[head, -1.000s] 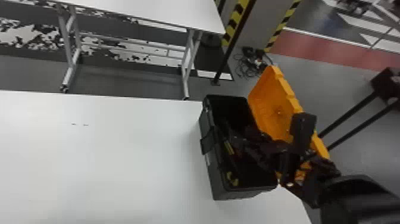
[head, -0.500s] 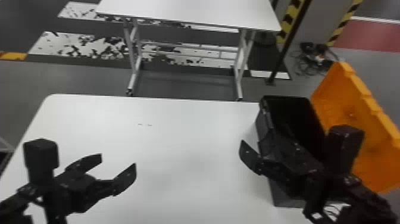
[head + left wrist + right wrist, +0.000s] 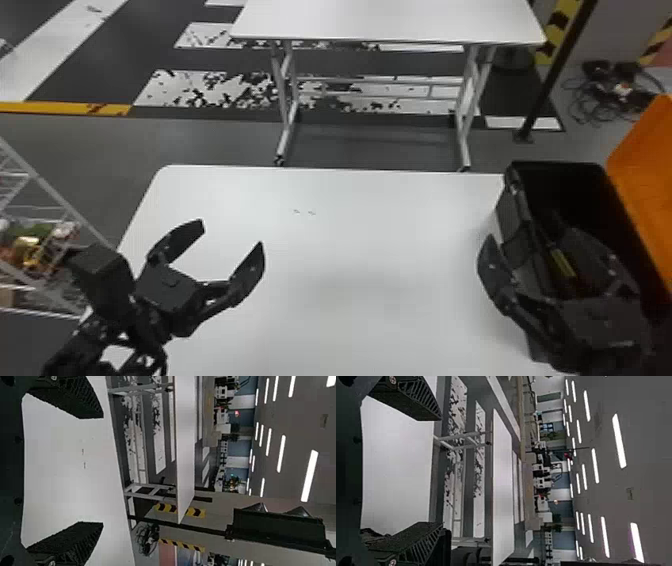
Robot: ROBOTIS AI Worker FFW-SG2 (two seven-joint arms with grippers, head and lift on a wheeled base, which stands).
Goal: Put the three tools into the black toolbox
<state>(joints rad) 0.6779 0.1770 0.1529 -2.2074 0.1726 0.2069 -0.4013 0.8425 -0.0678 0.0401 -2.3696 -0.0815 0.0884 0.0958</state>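
1. Finding a black, boxy, hard-sided toolbox [image 3: 511,215] at the right side of the white, round-cornered counter [image 3: 360,250], standing open and deeply dark inside.
2. Noting its bright orange lid [image 3: 645,175], tipped outward to the right.
3. Spotting a slim yellow strip [image 3: 563,262] inside, near the left wall; cannot tell which tool, if any.
4. Seeing the black, flat-fingered right pincer [image 3: 530,234] spread wide, partly covering the toolbox.
5. Seeing the matching left pincer [image 3: 231,234] spread wide above the counter's left part.
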